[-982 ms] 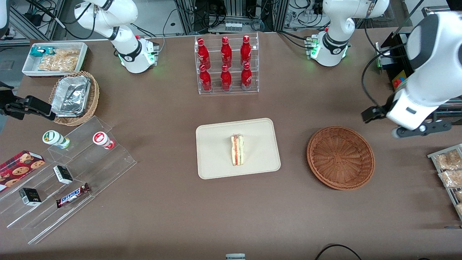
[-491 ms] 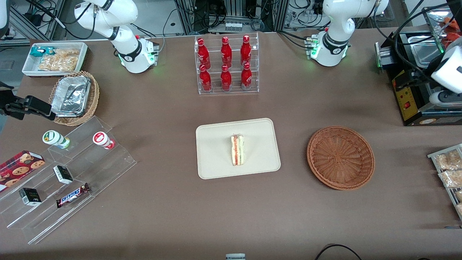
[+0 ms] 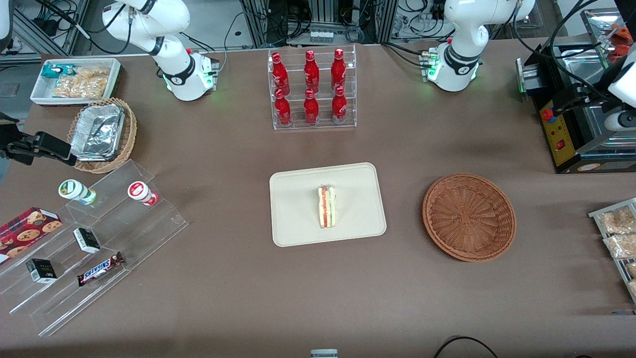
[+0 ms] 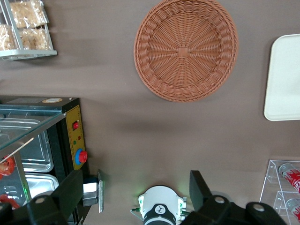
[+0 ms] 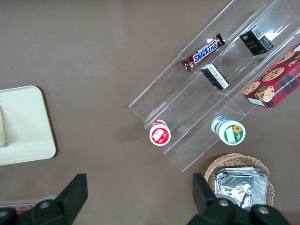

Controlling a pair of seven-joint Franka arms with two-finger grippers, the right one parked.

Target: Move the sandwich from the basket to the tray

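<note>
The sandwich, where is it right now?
In the front view the sandwich lies on the tray, near its middle, with the empty basket beside the tray toward the working arm's end. The pincer is open, high above the table.

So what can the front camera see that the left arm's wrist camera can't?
Of the two, only the front view shows the sandwich lying on the tray. The left wrist view shows the left gripper, jaws spread open, high above the table. Both show the empty basket and the tray.
</note>
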